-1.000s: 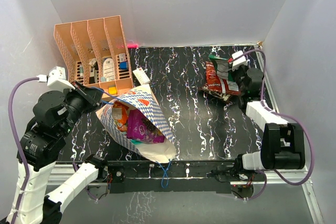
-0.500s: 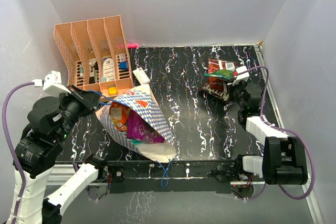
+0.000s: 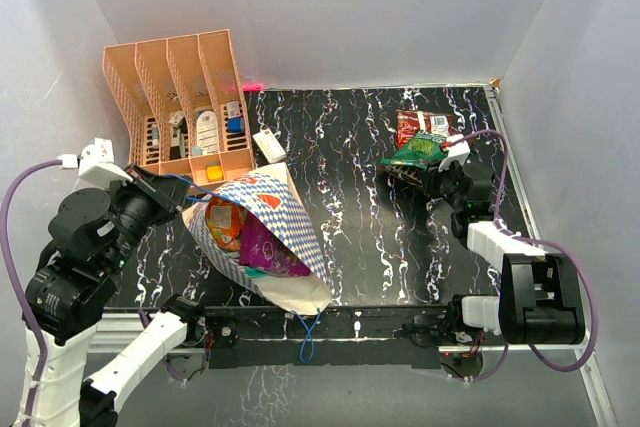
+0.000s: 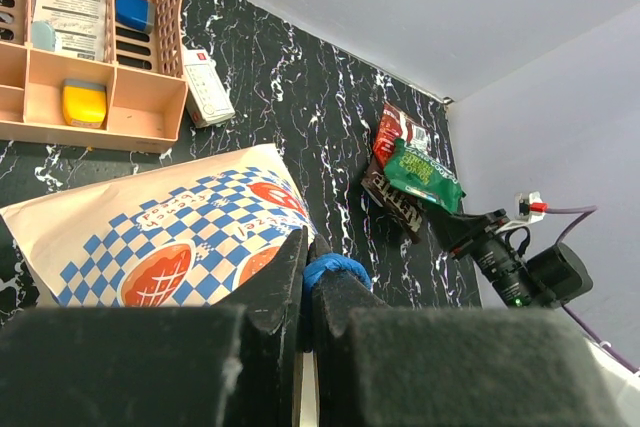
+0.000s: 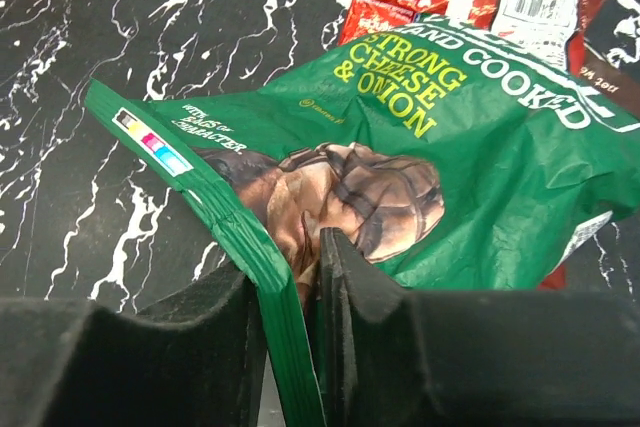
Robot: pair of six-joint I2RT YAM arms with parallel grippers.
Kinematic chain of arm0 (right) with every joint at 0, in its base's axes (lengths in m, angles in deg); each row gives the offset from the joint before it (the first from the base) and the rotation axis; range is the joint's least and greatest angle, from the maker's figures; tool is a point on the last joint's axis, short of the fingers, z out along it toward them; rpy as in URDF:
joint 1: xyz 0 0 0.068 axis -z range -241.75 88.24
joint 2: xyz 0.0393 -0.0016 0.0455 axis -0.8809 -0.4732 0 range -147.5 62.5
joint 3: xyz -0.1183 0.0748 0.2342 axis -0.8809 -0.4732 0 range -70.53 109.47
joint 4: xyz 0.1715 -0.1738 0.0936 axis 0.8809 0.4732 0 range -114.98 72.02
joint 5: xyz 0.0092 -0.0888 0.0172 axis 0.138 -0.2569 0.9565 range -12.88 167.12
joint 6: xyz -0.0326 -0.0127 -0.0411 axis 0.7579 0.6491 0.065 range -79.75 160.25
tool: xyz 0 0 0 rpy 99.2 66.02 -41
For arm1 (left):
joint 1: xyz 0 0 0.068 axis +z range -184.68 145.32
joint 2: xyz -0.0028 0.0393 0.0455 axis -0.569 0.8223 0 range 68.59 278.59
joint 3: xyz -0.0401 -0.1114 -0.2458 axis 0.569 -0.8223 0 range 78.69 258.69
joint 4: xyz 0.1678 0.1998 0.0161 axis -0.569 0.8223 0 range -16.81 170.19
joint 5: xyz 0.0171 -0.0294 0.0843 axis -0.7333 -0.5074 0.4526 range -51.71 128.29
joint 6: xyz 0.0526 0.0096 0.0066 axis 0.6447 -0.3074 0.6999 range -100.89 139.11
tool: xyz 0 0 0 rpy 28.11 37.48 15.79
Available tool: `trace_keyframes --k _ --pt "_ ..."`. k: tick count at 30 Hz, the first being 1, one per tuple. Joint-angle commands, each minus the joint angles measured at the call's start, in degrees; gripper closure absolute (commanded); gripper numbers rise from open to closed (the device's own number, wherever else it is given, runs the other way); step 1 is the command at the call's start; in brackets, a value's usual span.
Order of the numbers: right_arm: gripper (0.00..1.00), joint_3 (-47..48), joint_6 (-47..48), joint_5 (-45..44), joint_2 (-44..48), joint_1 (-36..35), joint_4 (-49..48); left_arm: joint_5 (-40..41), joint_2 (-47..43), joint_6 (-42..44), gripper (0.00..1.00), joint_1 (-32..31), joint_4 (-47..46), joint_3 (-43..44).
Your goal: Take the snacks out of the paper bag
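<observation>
Now that the green snack (image 3: 418,152) has settled onto the red snack (image 3: 414,124) near the table's (image 3: 350,147) far-right corner, the right gripper (image 5: 288,252) is opening to let it go.

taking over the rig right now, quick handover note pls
Grips: left pincer shut on the blue cord handle of the paper bag, which lies on its side. The right pincer is opening around the edge of the green packet.
Out: green packet resting on the red packet and dark brown packet, far right of the table.
Left: orange packet and purple packet show in the bag's mouth; more beneath, cannot tell.
</observation>
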Motion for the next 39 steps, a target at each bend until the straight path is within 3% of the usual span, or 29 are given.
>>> trace_keyframes --k 1,5,12,16,21,27,33,39 --pt "0.66 -0.4 -6.6 1.2 2.5 0.0 3.0 1.0 -0.8 0.2 1.00 -0.1 -1.1 0.3" --pt "0.44 0.1 -12.2 3.9 7.3 0.0 7.9 0.4 -0.7 0.5 1.00 -0.1 -1.5 0.2" --pt "0.35 3.4 -19.7 11.7 19.3 -1.3 17.0 -7.7 -1.4 2.7 1.00 -0.1 -5.7 -2.2" --pt "0.35 4.9 -23.5 12.6 21.3 -11.8 16.8 -14.7 -2.3 4.5 1.00 -0.1 -10.0 -4.8" --pt "0.34 12.6 -21.3 10.1 16.0 -30.4 18.2 -21.3 -1.3 6.1 1.00 -0.1 -11.2 -5.9" --pt "0.34 21.6 -17.1 16.4 12.1 -40.4 18.9 -25.4 0.9 5.2 1.00 -0.1 -9.4 -7.2" --pt "0.30 14.4 -5.4 21.3 19.8 -48.5 15.3 -27.5 0.7 6.0 1.00 -0.1 -10.6 -9.8" --pt "0.29 8.0 4.6 13.6 24.3 -64.2 8.7 -28.0 0.3 7.0 1.00 -0.1 -10.4 -12.5"
